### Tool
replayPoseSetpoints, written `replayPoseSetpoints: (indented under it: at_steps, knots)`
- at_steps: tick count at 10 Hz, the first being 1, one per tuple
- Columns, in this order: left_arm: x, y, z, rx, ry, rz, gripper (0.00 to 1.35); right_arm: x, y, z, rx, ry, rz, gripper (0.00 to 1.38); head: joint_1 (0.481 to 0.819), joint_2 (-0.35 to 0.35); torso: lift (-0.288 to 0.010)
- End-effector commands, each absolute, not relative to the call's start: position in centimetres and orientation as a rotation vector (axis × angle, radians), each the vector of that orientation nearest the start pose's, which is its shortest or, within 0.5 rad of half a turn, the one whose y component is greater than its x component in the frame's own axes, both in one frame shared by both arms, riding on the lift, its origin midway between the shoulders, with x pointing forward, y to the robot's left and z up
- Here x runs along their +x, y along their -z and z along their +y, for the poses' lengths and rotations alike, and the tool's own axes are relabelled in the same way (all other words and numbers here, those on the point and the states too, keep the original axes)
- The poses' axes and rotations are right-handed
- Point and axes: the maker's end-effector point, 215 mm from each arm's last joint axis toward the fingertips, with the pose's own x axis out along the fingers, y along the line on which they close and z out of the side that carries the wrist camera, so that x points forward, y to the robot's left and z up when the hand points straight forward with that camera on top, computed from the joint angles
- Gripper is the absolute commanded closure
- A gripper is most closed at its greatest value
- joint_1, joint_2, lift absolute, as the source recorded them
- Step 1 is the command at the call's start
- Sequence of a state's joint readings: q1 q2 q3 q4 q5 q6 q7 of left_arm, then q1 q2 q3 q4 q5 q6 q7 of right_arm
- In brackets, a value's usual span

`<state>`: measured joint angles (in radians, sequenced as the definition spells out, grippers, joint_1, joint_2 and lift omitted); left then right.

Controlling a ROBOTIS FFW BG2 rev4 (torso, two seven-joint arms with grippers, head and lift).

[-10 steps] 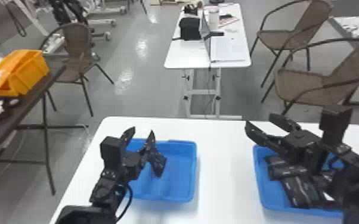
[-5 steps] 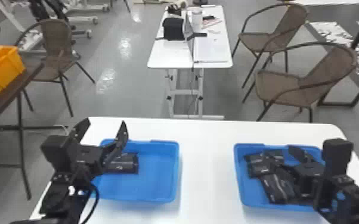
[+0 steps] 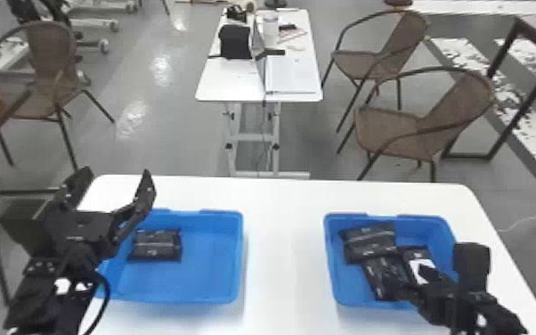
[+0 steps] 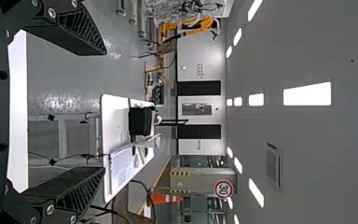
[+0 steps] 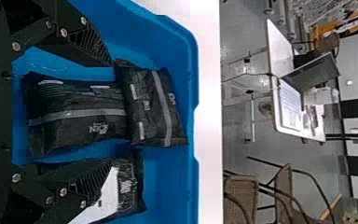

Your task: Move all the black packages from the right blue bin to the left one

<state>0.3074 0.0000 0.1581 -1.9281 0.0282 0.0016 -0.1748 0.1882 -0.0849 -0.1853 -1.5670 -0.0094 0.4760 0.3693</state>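
So the left blue bin (image 3: 211, 256) is by the white table's (image 3: 285, 249) left edge, with one black package (image 3: 158, 245) in it, near the bin's far left corner. Left gripper (image 3: 117, 173) is up over that bin's left side, fingers spread wide, nothing in it. The right blue bin (image 3: 333, 263) has three: a far package (image 3: 369, 241) by the far left corner, lapping onto a near package (image 3: 383, 274) that runs toward the near edge, plus a white-labelled package (image 3: 418, 263) beside them. Right gripper (image 3: 407, 283) is down in there, fingers apart around the near one, not clamped
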Motion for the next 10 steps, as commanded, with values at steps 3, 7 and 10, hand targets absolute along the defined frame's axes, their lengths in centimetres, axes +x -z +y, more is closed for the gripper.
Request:
replayPoseSetpoints:
  at_steps: [3,7,10]
  knots:
    - [50.1,30.8,28.0,0.038,0.025,-0.058,0.16,45.4,60.2,-28.9,0.101,-0.157,0.729,0.34,0.695,-0.011,0.0]
    - [50.1,30.8,27.9,0.043,0.027,-0.058,0.16,46.6,61.9,-27.7,0.076,-0.195,0.761,0.33,0.695,-0.001,0.0]
    - [49.8,30.9,28.4,0.047,0.02,-0.061,0.16,45.4,63.7,-27.7,0.106,-0.19,0.824,1.05,0.695,0.005,0.0]
